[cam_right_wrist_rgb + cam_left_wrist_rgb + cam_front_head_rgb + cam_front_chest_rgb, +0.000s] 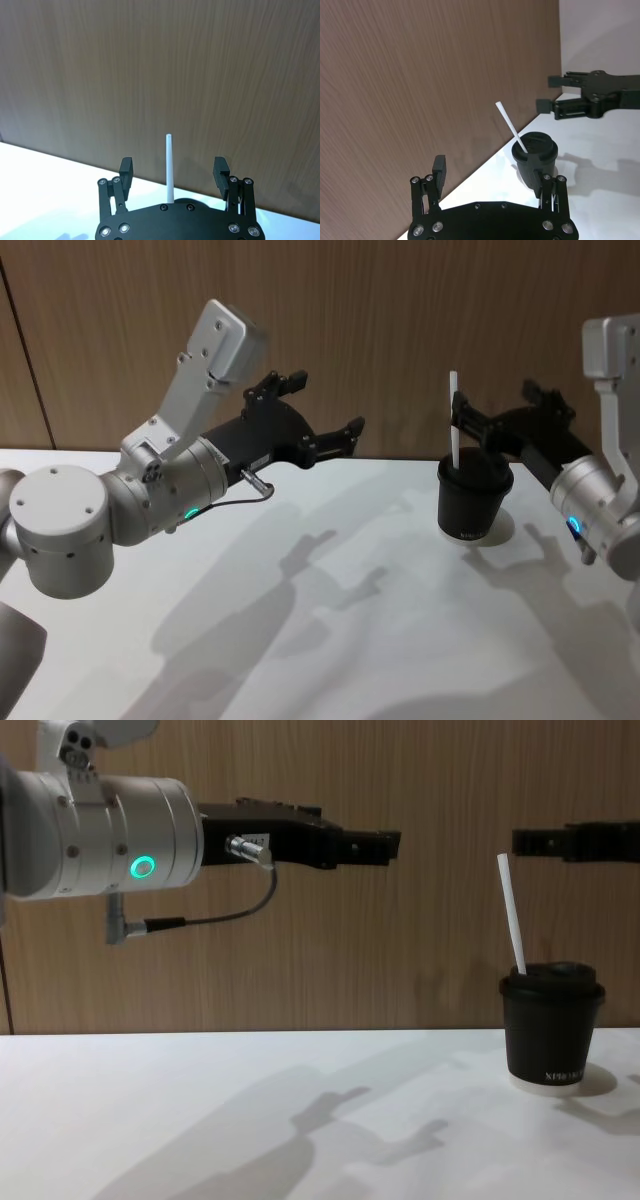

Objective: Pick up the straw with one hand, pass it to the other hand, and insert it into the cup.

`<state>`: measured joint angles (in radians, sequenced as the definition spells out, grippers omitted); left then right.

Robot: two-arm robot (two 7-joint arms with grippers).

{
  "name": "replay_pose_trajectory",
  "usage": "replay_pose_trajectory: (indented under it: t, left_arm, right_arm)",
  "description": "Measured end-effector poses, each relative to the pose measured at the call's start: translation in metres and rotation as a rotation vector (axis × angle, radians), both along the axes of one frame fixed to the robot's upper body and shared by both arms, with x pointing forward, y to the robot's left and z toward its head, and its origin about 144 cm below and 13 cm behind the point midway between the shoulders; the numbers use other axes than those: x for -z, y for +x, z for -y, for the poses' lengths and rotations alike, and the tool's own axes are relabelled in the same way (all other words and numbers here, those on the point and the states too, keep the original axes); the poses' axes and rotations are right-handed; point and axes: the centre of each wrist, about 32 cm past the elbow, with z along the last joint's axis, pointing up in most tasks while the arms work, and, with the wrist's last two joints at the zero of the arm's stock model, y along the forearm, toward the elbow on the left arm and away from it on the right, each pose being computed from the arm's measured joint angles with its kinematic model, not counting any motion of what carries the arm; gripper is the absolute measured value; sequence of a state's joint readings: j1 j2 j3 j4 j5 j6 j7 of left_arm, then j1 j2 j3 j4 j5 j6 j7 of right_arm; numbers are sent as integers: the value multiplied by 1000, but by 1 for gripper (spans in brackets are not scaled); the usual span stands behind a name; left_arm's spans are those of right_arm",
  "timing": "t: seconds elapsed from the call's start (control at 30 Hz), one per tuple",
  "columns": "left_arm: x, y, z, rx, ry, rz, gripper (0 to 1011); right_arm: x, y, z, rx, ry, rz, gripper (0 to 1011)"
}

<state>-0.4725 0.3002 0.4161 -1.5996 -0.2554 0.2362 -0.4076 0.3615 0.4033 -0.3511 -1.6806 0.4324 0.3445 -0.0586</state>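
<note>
The black cup stands at the table's far right, and the white straw pokes up through its domed lid, leaning a little. From the side, the straw rises well above the cup. My right gripper hovers open just above and behind the cup, its fingers apart on either side of the straw without touching it. My left gripper is raised at the left, open and empty, pointing toward the cup.
The white table carries arm shadows across its middle. A wood-panelled wall stands close behind the cup and both grippers.
</note>
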Motion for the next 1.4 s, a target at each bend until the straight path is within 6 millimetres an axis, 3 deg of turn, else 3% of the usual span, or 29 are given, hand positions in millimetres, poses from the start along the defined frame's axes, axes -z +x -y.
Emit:
replay_pose_trajectory:
  t: [0.6,1.4]
  left_arm:
    - [3,2,16,1,-36,-26,1003]
    - [7,7,24,24,-42,-30,1003]
  right_arm:
    - [-1,-24,-1,-72,20,9,1001]
    - [-6,-26,-13,-125,19,2,1001]
